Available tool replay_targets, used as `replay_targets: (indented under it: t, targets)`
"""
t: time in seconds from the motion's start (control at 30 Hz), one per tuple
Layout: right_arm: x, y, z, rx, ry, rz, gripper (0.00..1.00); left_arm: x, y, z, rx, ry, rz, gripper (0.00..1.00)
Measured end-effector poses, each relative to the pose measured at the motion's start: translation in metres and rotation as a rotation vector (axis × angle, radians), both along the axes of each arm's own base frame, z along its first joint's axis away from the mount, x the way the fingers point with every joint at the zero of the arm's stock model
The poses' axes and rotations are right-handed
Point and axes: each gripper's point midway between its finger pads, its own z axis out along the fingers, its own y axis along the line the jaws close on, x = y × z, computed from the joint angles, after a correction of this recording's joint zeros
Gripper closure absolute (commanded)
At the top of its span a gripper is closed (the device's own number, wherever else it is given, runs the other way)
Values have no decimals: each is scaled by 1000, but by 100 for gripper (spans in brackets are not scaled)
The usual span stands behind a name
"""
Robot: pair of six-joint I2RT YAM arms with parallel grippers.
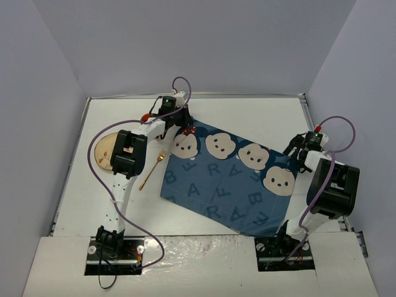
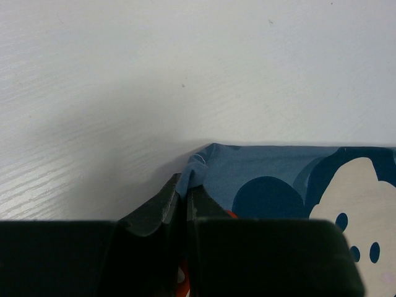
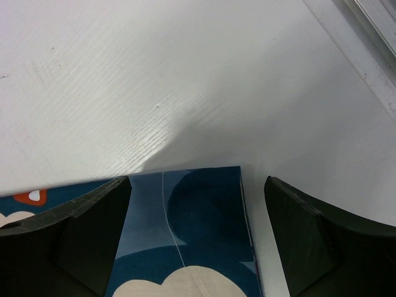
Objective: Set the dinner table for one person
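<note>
A dark blue cloth printed with letters and mouse faces lies slanted on the white dinner table. My left gripper is shut on the cloth's far left corner; the corner is pinched between the fingers. My right gripper is open, its fingers on either side of the cloth's far right corner, not touching it. A gold fork lies left of the cloth. A round plate sits at the far left, partly under the left arm.
Pale lavender walls close in the table on three sides. A metal rail runs along the table's right edge. The arm bases stand at the near edge.
</note>
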Motion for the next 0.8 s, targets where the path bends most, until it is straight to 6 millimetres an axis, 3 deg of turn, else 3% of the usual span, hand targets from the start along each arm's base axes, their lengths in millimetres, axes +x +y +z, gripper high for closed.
replay_targets:
  t: [0.17, 0.43, 0.57, 0.7, 0.8]
  targets:
    - [6, 7, -3, -44, 43, 18, 21, 0, 0, 0, 0, 1, 2, 100]
    - [3, 5, -6, -78, 79, -6, 46, 1, 1, -1, 3, 1, 9, 100]
    - [1, 2, -7, -91, 93, -17, 62, 1, 2, -1, 2, 2, 12, 100]
    - [3, -1, -7, -102, 100, -23, 88, 2, 4, -1, 1, 3, 15, 100]
    - [6, 0, -7, -93, 91, -18, 100, 1, 3, -1, -5, 5, 8, 100]
